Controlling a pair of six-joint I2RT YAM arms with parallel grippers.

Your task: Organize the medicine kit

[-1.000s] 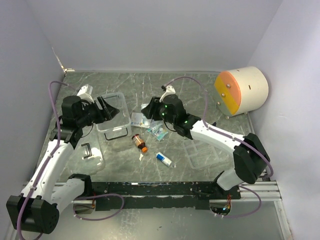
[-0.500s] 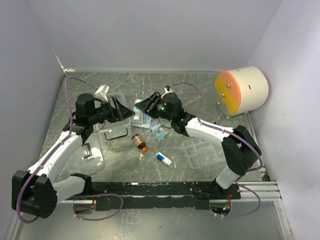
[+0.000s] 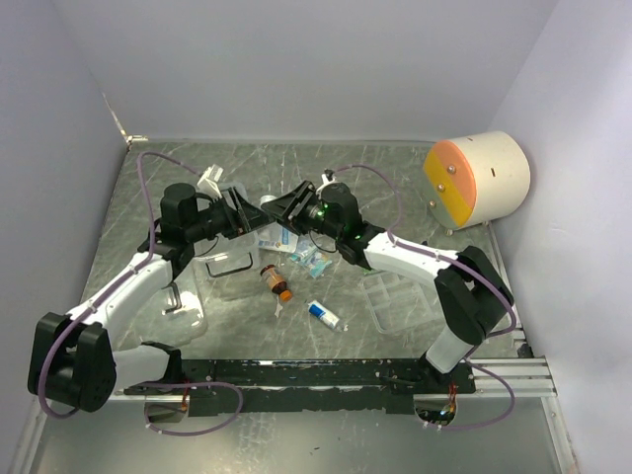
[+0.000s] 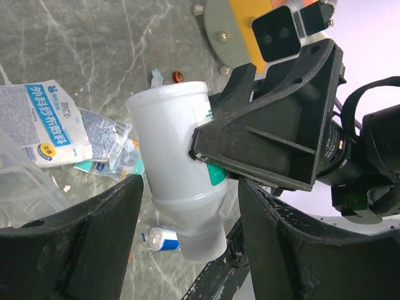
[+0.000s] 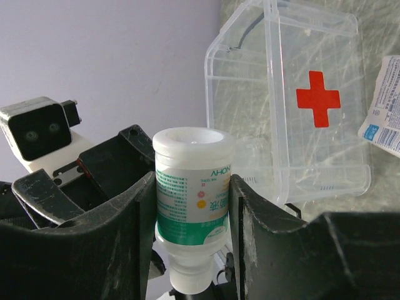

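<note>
The right hand (image 5: pixel 192 187) is clamped on a white bottle (image 5: pixel 192 228) with a green-and-white label, one black finger pressed to each side below the cap, and holds it off the bench (image 3: pixel 346 168). Directly facing it is the left hand (image 4: pixel 189 187), spread wide; in its own wrist view its two fingers (image 4: pixel 94 237) frame the same bottle without closing on it, and whether they touch it cannot be told. The two hands meet above the middle-left of the bench. Just beyond the bottle in the right wrist view lies the medicine kit (image 5: pixel 312 156), a clear box bearing a red cross, open and resting on the bench beneath the left arm. Its lid (image 3: pixel 188 311), with a black handle (image 3: pixel 170 295), lies separately near the left front, and the clear tray insert (image 3: pixel 400 296) lies well apart on the right side. Between these sit printed packets (image 3: pixel 281 239) under the hands, a brown bottle (image 3: pixel 275 280) with an orange cap on its side, and a small white-and-blue tube (image 3: pixel 323 315) nearer the front edge. A cream-and-orange cylinder (image 3: pixel 477 180) stands at the far right corner.
</note>
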